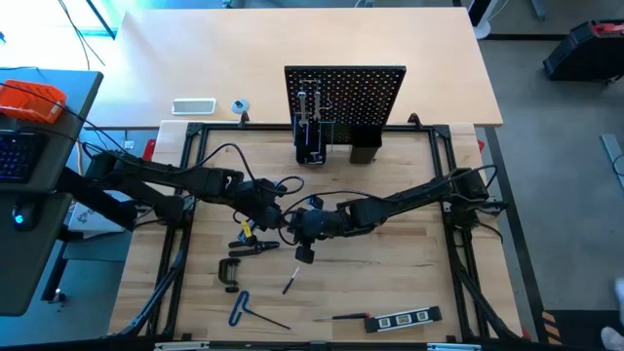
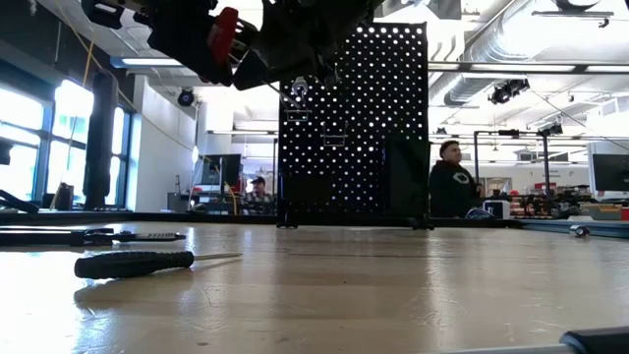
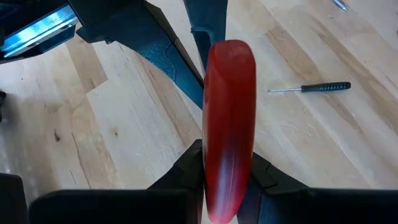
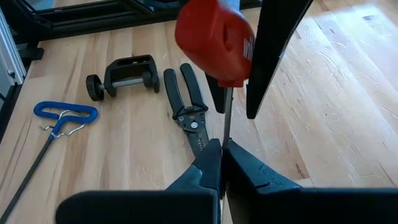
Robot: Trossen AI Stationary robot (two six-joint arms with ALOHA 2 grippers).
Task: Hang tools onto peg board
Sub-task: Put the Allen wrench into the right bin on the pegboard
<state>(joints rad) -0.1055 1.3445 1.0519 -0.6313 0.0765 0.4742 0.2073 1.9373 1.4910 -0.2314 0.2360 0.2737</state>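
Tools are divided between the peg board (image 1: 344, 102) and the bench (image 1: 390, 263). The peg board stands upright at the far edge of the bench, near the middle, with a few silver tools already hanging on its left part. A red-handled screwdriver (image 4: 214, 40) is held in the air over the middle of the bench between both arms. The left gripper (image 3: 227, 177) has its jaws closed on the red handle; the right gripper (image 4: 221, 163) has its jaws fully closed on the thin metal shaft below the handle. On the bench near the left edge lie the black-handled pliers (image 4: 188, 107), with the black C-clamp (image 4: 122, 74) just beside them and the blue-handled hex key (image 4: 62, 118) nearer the front edge. A small black screwdriver (image 3: 311, 88) lies by itself near the bench centre. The black marked level (image 1: 408, 318) lies along the front edge, right of centre.
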